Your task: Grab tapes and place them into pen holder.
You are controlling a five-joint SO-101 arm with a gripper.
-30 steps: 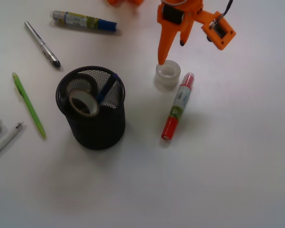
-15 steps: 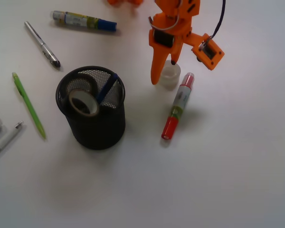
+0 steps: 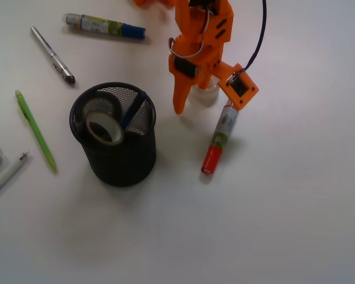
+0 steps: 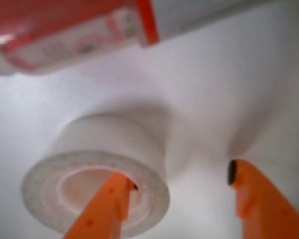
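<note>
White tabletop fills both views, and you are working close down on it. Nearest the wrist camera, your gripper (image 4: 182,191) stands apart: one finger (image 4: 109,206) is dipped into the core of the whitish tape (image 4: 97,184), the other finger (image 4: 256,201) hangs outside the roll's wall, well clear of it. So the roll's near wall lies between your jaws, with its hole pointing straight up (the roll sits flat on the table). Closing should pinch that wall, I judge. Just behind the roll lies the red-capped marker (image 4: 74,30), close enough to nudge. From the front, the gripper (image 3: 192,97) covers most of the tape (image 3: 206,94), and the pen holder (image 3: 115,139) stands off to its side, already holding a beige tape roll (image 3: 105,127).
</note>
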